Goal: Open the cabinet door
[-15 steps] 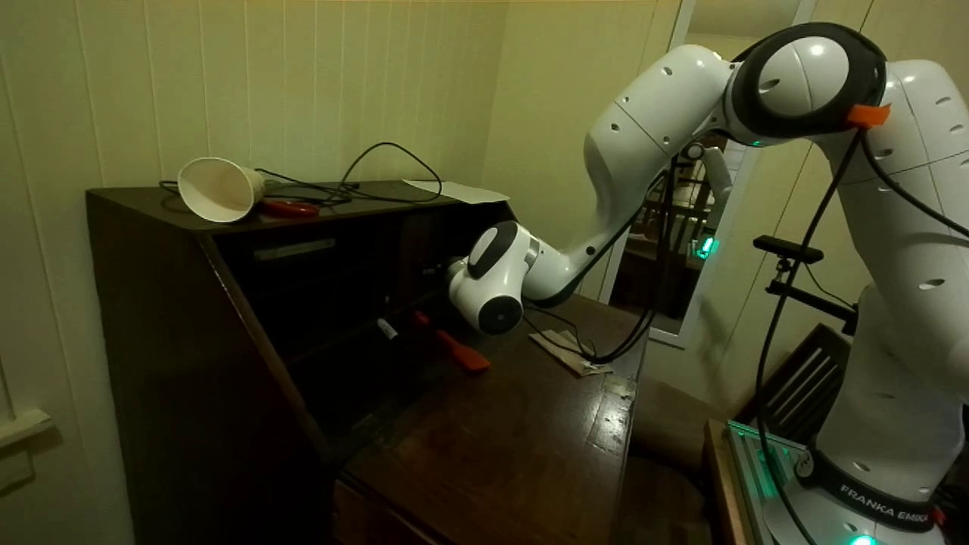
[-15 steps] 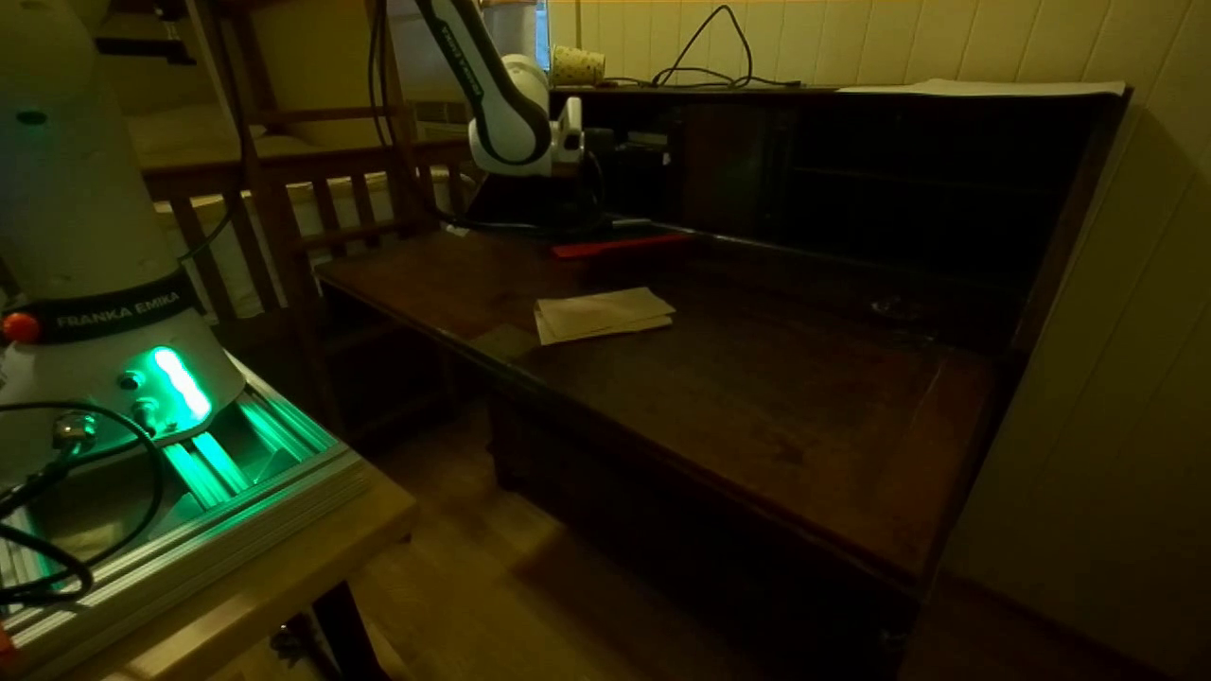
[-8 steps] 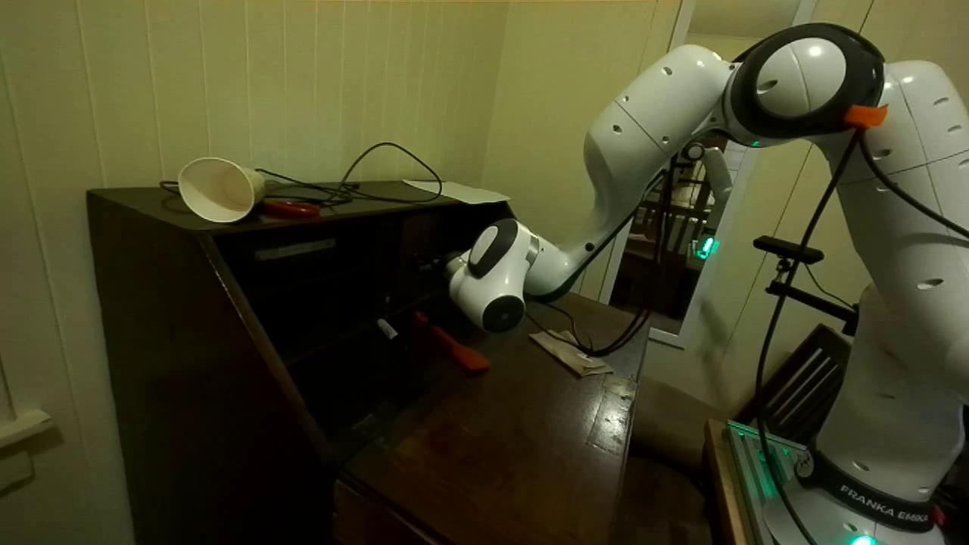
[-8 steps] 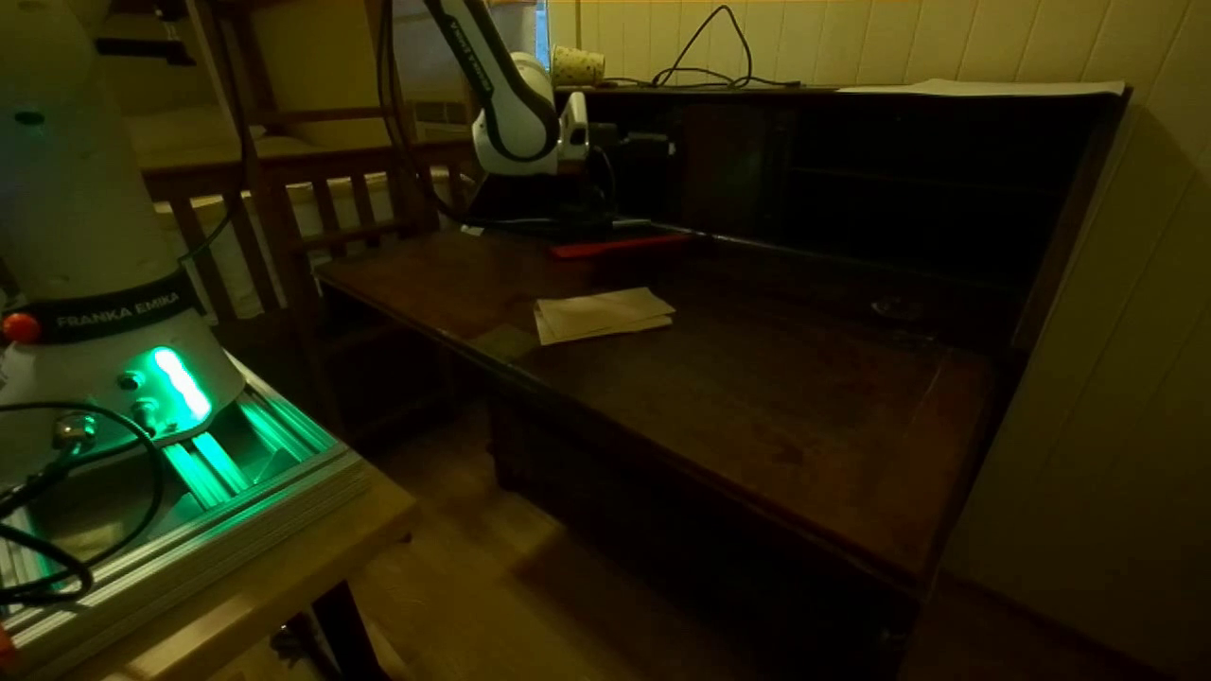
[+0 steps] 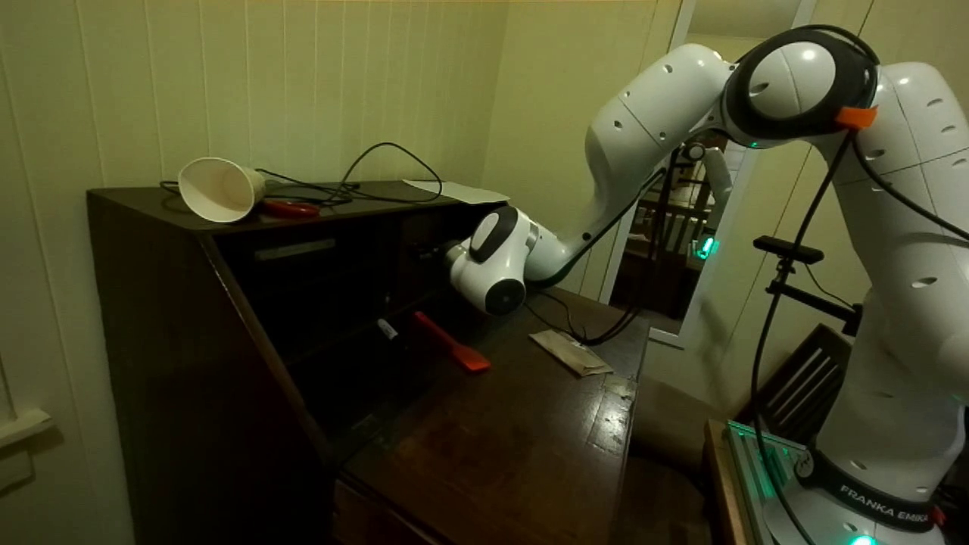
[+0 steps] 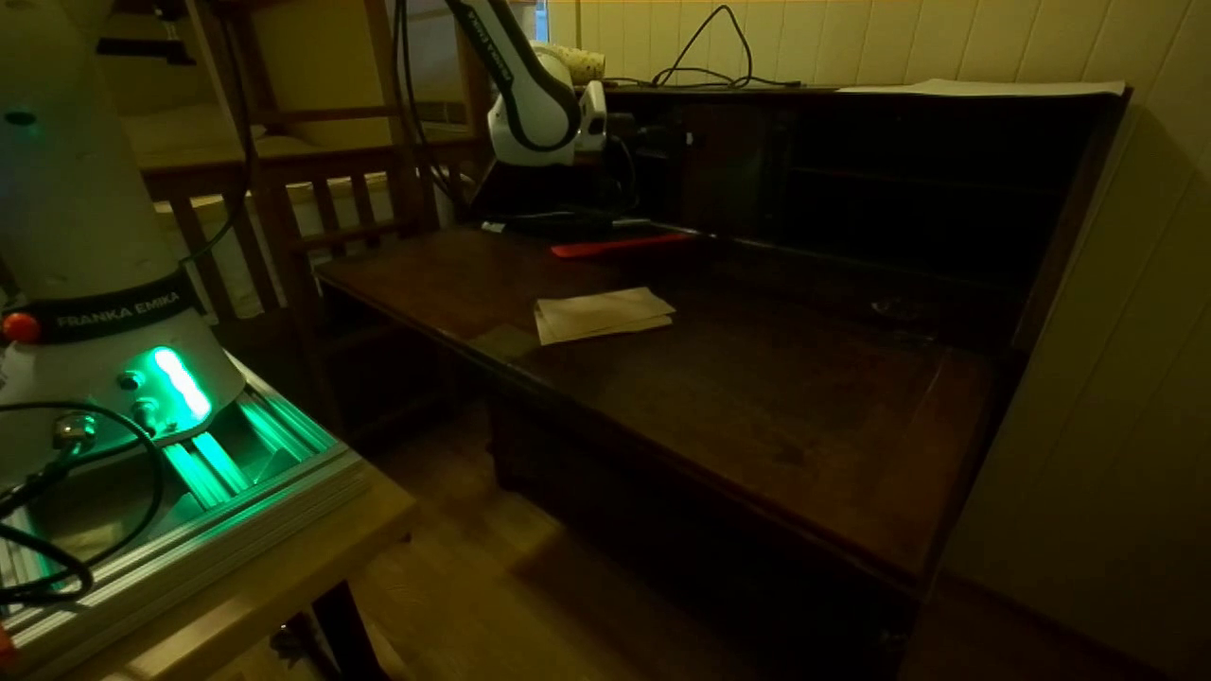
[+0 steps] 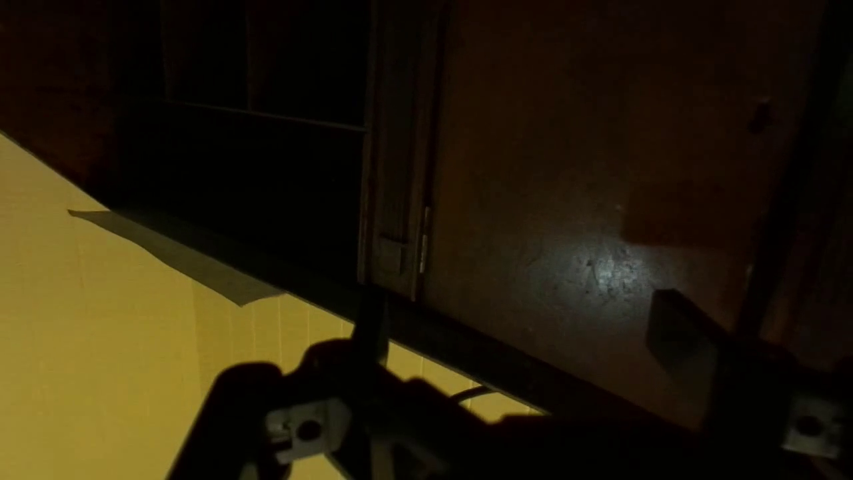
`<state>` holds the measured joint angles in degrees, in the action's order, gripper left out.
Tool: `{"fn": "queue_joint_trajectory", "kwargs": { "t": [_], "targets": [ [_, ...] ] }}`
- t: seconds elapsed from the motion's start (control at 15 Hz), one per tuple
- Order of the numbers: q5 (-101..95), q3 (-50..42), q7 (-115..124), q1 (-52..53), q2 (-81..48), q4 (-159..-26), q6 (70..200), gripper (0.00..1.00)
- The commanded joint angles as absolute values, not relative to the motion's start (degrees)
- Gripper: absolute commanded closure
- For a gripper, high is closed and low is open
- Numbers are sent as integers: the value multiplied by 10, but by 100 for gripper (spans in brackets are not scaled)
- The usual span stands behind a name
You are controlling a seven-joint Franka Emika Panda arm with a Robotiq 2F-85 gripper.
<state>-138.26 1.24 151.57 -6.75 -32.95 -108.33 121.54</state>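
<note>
The dark brown cabinet [image 5: 159, 318] has its slanted front folded down flat, and this also shows in an exterior view [image 6: 757, 416]. Inside is a small brown door [image 7: 533, 167], which looks shut in the wrist view. A hinge [image 7: 424, 240] is on its left edge there, and a small dark knob or keyhole [image 7: 760, 117] is near its right edge. The door also shows dimly in an exterior view [image 6: 721, 156]. My gripper [image 7: 523, 317] is open and empty, its fingers wide apart in front of the door. It also shows in both exterior views [image 5: 428, 253] [image 6: 662, 139]. Contact cannot be seen.
A cup [image 5: 219, 189], black cables [image 5: 348, 193], a red-handled item [image 5: 291, 208] and paper [image 5: 458, 191] lie on the cabinet's top. A red spatula [image 5: 454, 344] and folded brown paper [image 5: 571, 353] lie on the fold-down surface. Dark open compartments [image 7: 240, 187] adjoin the door.
The gripper and wrist have risen a little and shifted rightward in an exterior view, along the cabinet's inner front. Nothing has been taken hold of, and the door has not visibly moved.
</note>
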Motion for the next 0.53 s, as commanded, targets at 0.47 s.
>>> {"fn": "queue_joint_trajectory", "kwargs": {
  "t": [0.47],
  "targets": [
    [-1400, 31, 1489, -63, -383, -997, 1285, 0]
  ]
}}
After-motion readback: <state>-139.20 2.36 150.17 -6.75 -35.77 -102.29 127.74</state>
